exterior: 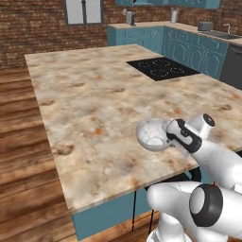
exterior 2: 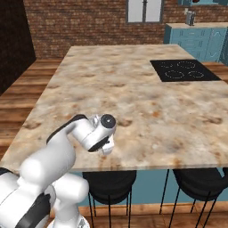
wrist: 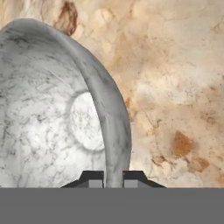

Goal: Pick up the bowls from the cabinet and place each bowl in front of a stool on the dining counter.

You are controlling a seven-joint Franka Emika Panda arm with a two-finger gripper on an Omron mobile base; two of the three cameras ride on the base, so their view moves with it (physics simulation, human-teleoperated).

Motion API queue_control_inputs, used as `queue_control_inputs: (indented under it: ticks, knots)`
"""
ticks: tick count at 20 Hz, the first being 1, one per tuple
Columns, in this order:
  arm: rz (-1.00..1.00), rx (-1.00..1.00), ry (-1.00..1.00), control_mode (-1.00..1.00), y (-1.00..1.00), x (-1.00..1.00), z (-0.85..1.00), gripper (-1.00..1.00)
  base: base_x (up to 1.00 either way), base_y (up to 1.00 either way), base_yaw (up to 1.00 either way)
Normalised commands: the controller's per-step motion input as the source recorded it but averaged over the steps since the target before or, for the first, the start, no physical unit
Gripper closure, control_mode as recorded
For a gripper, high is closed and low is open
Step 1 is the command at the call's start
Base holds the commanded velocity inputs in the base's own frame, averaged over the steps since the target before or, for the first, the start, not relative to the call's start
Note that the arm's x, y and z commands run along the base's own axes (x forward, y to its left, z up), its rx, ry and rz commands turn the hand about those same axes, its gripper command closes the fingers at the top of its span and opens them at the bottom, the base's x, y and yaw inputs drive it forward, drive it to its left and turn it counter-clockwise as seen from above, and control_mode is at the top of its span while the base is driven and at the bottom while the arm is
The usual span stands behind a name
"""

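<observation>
Brick walls and teal units frame the dining counter (exterior: 85, 94), and near its front edge we have the grey-white marbled bowl (exterior: 152, 134) in the gripper (wrist: 113, 177), whose jaws are nearly closed, one finger inside the rim and one outside. Whether the bowl touches the stone yet, we cannot tell. To place it well, we judge we should lower it level until its base rests flat, just inboard of the edge above the black stool (exterior 2: 109, 182), then part the fingers and lift straight up so the rim is not dragged. The cooktop (exterior: 162, 68) lies well apart, toward the far right corner.
</observation>
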Motion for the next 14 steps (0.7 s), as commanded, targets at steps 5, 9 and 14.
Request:
queue_control_inputs:
  ticks: [5,9,14]
  knots:
    - [0.00,0.05,0.00,-1.00,0.01,0.50,-0.25,1.00,0.00,0.00,0.00]
    - [0.00,0.00,0.04,-1.00,0.08,0.47,-0.14,1.00,0.00,0.00,0.00]
    - [0.00,0.00,0.09,-1.00,0.00,0.19,-0.04,1.00,0.00,0.00,0.00]
